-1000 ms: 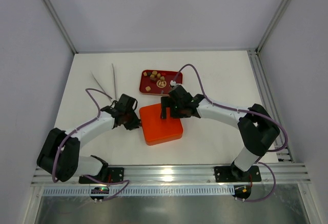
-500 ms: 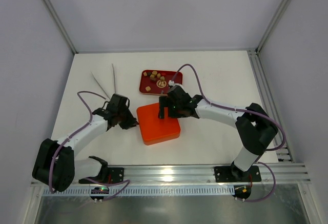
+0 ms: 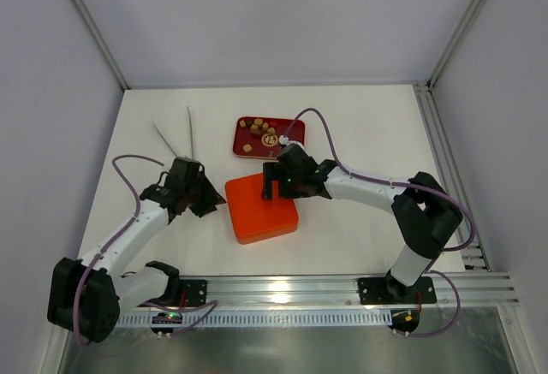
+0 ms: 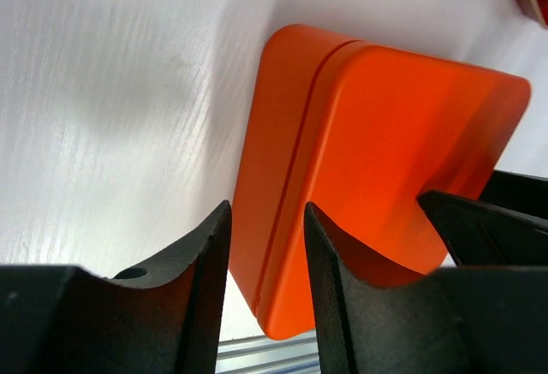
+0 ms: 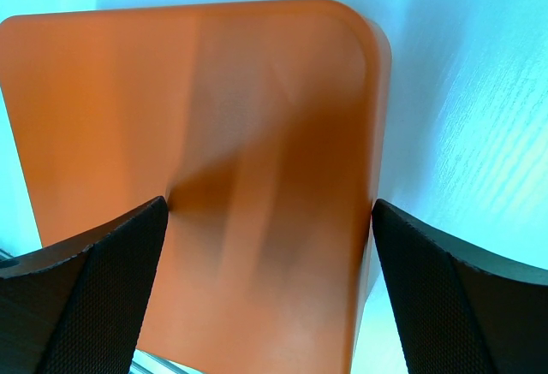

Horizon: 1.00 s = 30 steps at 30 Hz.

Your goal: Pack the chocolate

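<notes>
Orange box: sits shut on the white tabletop [image 3: 368,126], its lid seated; the orange box [image 3: 257,216] is turned slightly askew to the rail.
Chocolate: the chocolate [image 3: 259,126] lies loose in a red tray [image 3: 257,153] just beyond the box's far edge, none of it held.
Right arm: bent at the elbow, reaching in from the box's right, wrist tipped down over its far edge.
Right end effector [image 5: 270,207]: fingers spread wide across the lid, tips at the lid's surface, not clamped on anything.
Left arm: folded low beside the box's left side, wrist aimed at that side.
Left end effector [image 4: 267,211]: fingers parted by a narrow gap, empty, just short of the box.
Thin grey rods [image 3: 190,134]: two, lying beyond the box to its left.
</notes>
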{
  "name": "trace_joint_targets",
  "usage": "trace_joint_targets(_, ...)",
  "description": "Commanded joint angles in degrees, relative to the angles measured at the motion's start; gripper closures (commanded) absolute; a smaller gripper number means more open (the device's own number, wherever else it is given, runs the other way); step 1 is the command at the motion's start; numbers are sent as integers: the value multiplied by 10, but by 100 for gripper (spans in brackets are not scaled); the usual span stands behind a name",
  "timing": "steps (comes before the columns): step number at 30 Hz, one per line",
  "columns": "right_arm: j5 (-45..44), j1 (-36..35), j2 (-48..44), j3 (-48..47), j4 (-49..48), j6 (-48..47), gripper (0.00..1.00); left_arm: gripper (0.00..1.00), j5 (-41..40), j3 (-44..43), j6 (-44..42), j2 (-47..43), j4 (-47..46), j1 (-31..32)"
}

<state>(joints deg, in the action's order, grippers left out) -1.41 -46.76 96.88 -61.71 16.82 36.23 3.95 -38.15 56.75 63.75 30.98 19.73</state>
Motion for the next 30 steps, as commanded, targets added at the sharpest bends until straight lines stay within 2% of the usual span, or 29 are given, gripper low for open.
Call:
trace_joint_targets(1, -10, -6, 19, 12, 38, -9, 0, 60, -27, -10, 3, -39, 22, -4)
trace_joint_targets(5, -10, -3, 20, 14, 37, -9, 0, 56, 0, -3, 3, -62, 3, -4)
trace_joint_targets(12, -8, -4, 17, 17, 31, -8, 0, 55, 72, 53, -5, -36, -48, 11)
trace_joint_targets(18, -6, -4, 16, 17, 29, -7, 0, 51, 80, 78, -2, -27, -84, 29)
trace_joint_targets(21, -6, -4, 14, 18, 29, -8, 0, 56, 67, 87, 3, -12, -85, 44)
trace_joint_targets(25, -9, -5, 8, 18, 30, -8, 0, 68, 50, 110, 27, 11, -84, 60)
trace_joint_targets(30, -11, -5, 2, 24, 28, -10, 0, 73, 19, 116, 46, 40, -82, 93)
